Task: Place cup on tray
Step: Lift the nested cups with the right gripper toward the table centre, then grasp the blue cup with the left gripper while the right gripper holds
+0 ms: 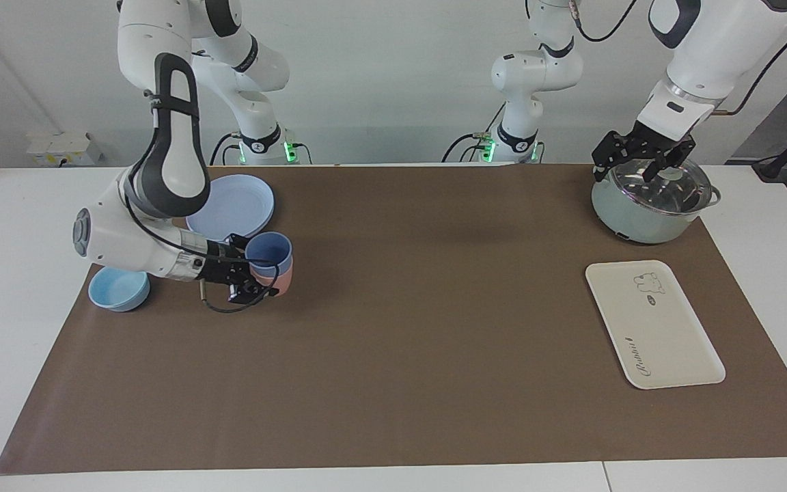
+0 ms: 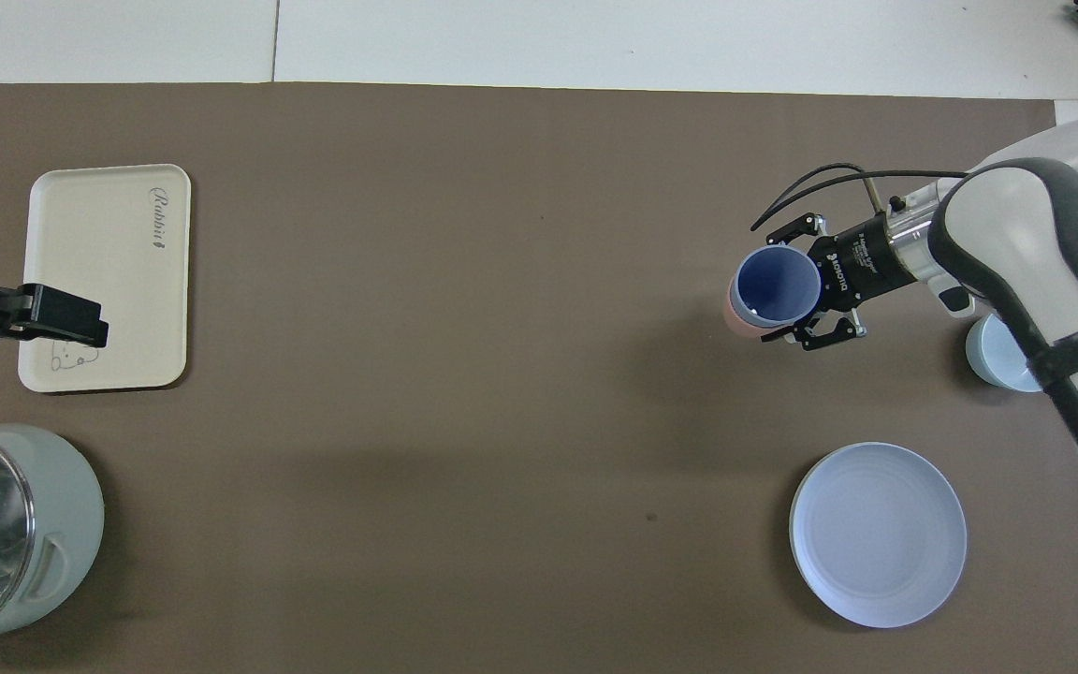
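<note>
The periwinkle-blue cup is held nested in a pink cup over the right arm's end of the brown mat. My right gripper lies level at the cups, closed on the blue cup. The cream tray lies flat and bare at the left arm's end. My left gripper waits open, raised over the tray.
A grey-green pot with a glass lid stands nearer to the robots than the tray. A round blue plate lies nearer to the robots than the cups. A light-blue bowl sits under the right forearm.
</note>
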`<move>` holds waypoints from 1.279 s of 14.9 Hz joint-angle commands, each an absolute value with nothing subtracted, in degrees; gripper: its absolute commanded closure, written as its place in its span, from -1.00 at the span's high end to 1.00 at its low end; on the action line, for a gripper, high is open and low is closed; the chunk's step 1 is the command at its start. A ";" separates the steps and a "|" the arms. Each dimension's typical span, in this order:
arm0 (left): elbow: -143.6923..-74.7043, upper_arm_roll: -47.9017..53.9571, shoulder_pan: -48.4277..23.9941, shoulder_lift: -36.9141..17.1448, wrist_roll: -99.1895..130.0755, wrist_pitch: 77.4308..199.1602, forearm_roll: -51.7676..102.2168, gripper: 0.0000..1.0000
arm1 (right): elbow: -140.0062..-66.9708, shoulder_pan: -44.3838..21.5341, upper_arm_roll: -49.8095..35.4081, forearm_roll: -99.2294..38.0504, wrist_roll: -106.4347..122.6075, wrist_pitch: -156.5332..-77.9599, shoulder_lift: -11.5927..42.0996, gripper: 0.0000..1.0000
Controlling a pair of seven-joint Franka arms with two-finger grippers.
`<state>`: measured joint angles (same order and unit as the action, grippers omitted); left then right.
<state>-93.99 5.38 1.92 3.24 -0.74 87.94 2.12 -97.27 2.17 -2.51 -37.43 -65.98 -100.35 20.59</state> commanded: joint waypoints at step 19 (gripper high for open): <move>-109.07 7.21 -24.60 5.38 46.75 128.11 13.35 0.71 | -100.46 -18.11 -2.55 -38.76 -93.43 -121.90 14.77 -1.00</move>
<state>-107.17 8.18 -22.88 5.29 45.70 122.68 10.80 -99.48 -18.34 -2.32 -37.95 -92.92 -120.84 15.55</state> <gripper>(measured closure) 0.048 0.216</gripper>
